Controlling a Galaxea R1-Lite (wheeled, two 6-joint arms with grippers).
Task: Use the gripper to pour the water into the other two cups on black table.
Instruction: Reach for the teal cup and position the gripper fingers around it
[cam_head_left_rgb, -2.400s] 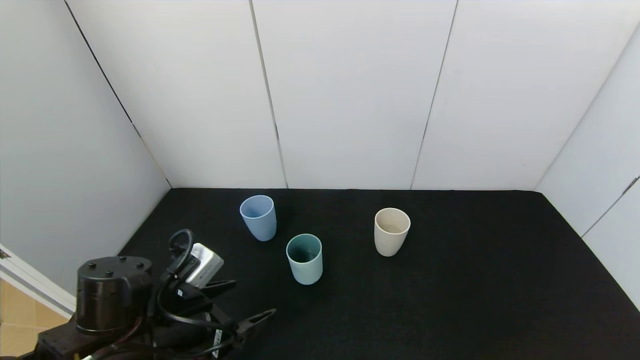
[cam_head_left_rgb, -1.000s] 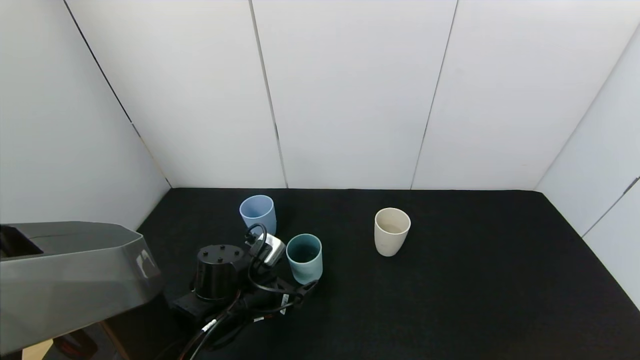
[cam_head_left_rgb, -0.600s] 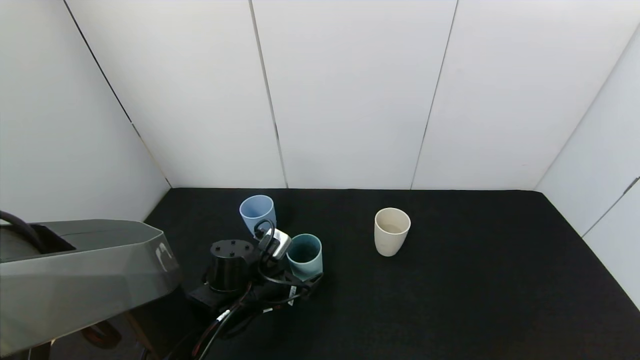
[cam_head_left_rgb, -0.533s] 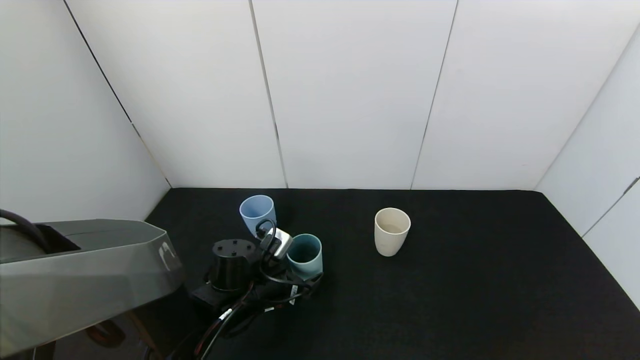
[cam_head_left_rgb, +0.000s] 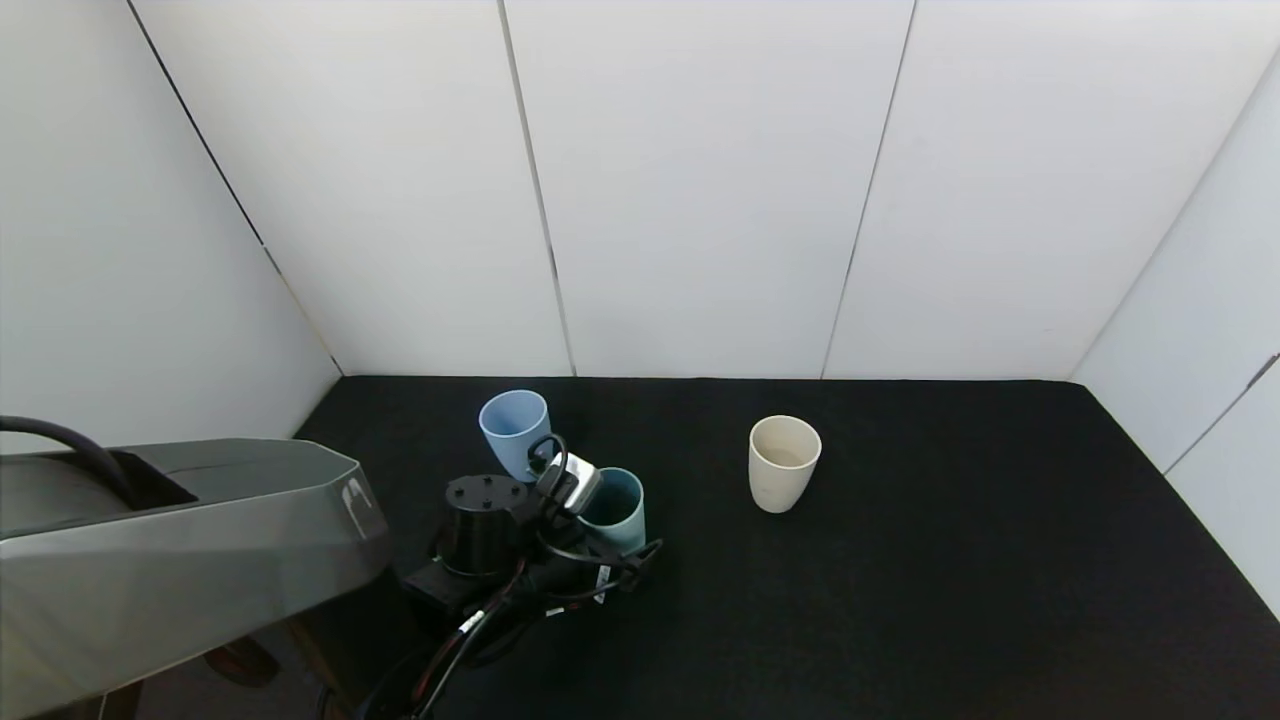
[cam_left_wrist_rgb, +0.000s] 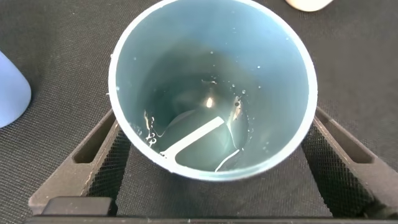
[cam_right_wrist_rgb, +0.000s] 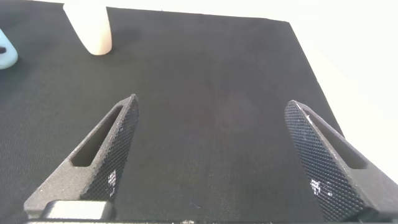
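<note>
Advanced since earlier, the left claw brackets, wide open, the water-beaded teal cup.

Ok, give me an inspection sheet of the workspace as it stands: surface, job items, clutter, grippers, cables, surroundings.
Surface: matte black table, cloth-like.
Job's things: teal-green plastic tumbler upright, a little clear water at its bottom; light blue plastic tumbler and cream-beige plastic tumbler upright, apart from it.
Clutter: nothing seen.
Grippers: left gripper open, one finger on each side of the teal-green tumbler, not closed on it; right gripper open over bare table, idle.
Cables: black loops on the left wrist, beside the light blue tumbler.
Surroundings: white wall panels.
</note>
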